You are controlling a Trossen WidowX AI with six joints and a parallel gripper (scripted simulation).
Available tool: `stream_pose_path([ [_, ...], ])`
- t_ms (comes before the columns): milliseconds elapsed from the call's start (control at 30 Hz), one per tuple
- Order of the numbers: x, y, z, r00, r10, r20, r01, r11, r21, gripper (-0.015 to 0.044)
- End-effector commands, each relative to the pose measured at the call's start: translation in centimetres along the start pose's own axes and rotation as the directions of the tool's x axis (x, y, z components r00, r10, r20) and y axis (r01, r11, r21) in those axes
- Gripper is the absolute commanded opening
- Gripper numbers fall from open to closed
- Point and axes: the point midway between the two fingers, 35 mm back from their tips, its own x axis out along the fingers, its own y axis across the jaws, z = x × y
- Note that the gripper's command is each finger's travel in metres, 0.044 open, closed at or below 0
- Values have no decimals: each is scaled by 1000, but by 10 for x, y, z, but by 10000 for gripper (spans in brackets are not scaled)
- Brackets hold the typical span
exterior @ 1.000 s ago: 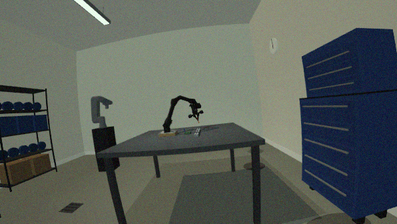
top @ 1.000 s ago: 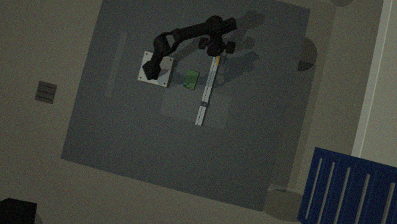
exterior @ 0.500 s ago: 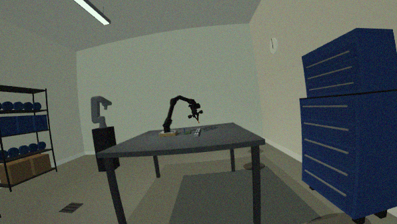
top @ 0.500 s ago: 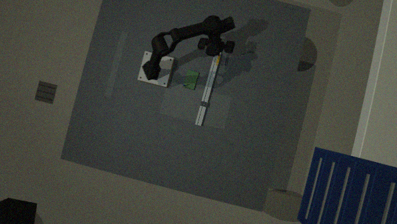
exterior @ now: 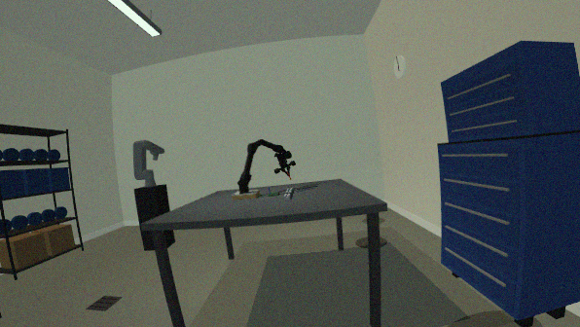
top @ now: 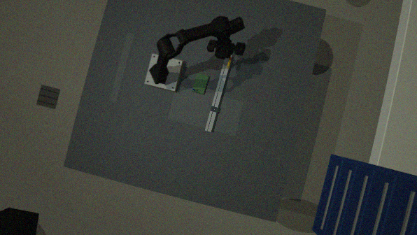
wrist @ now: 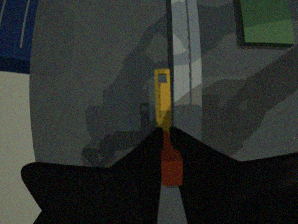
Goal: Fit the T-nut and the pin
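The pincer point(top: 229, 56) point(exterior: 289, 174) point(wrist: 165, 132) is clenched on the orange handle point(wrist: 172, 170), the brass nut point(top: 229, 63) point(wrist: 162, 97) jutting out above the table point(exterior: 272, 209), near the end of the metal rail point(top: 218, 92) point(exterior: 289, 193) point(wrist: 186, 65) away from the bracket point(top: 215, 109)!

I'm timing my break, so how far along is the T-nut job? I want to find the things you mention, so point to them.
Done: the brass T-nut point(top: 229, 63) point(wrist: 163, 95) is picked up. In hand: the gripper point(wrist: 165, 132) holds its orange handle point(wrist: 172, 171) above the rail point(top: 219, 89) point(wrist: 181, 90). Left: slotting, sliding to the bracket point(top: 215, 109), then pinning.
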Motion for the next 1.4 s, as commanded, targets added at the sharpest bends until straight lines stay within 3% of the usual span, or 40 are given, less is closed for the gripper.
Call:
stream_pose_path([
  [0, -1, -1, 0, 1000, 15, 1, -15, 1000, 5, -150],
  [1367, -1, -10, 1, 990, 138, 2, -138, 990, 44, -150],
])
